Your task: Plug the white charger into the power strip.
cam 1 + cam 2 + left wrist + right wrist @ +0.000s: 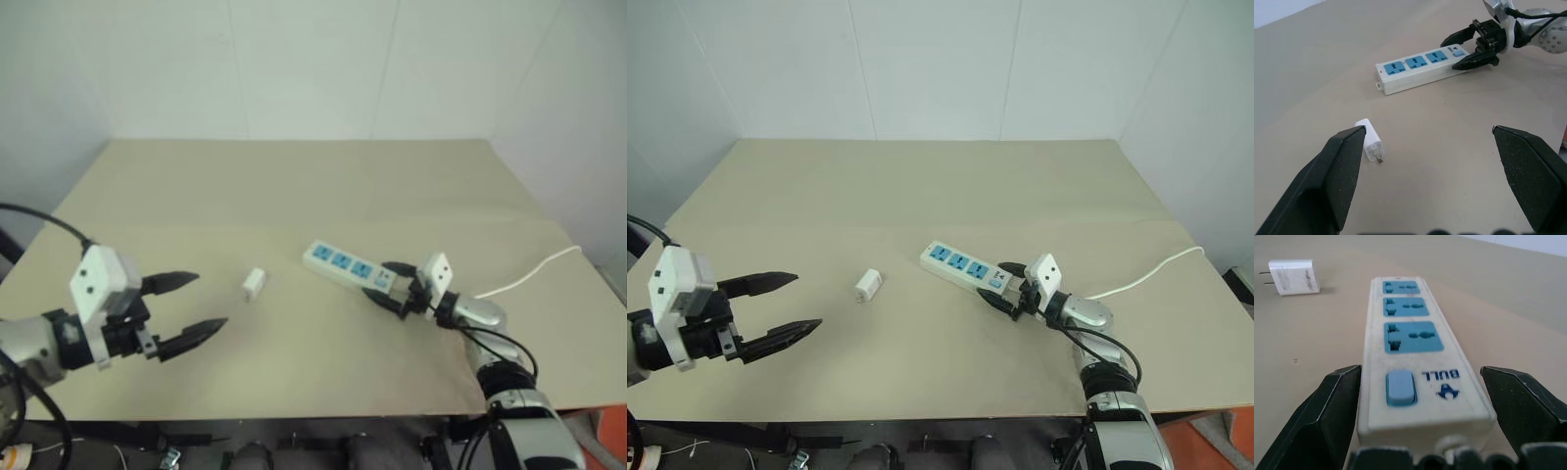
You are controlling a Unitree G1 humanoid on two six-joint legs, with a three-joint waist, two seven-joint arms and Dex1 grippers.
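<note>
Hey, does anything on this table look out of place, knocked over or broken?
Nothing stands out. The white charger lies on its side on the table, apart from the power strip, which lies flat at an angle with its cable trailing off the table's edge. No damage or spill shows.

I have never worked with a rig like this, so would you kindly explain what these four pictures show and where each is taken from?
This is a two-armed humanoid robot at a beige table. Two pictures come from cameras in its head, looking down over both arms. The other two come from cameras on each wrist, looking along that arm's black fingers. On the table lie a small white charger and a white power strip with three blue sockets and a thin cable. The left pincer hangs open near the charger, holding nothing. The right pincer stands open around the strip's switch end, its fingers on either side, not visibly gripping it.
</note>
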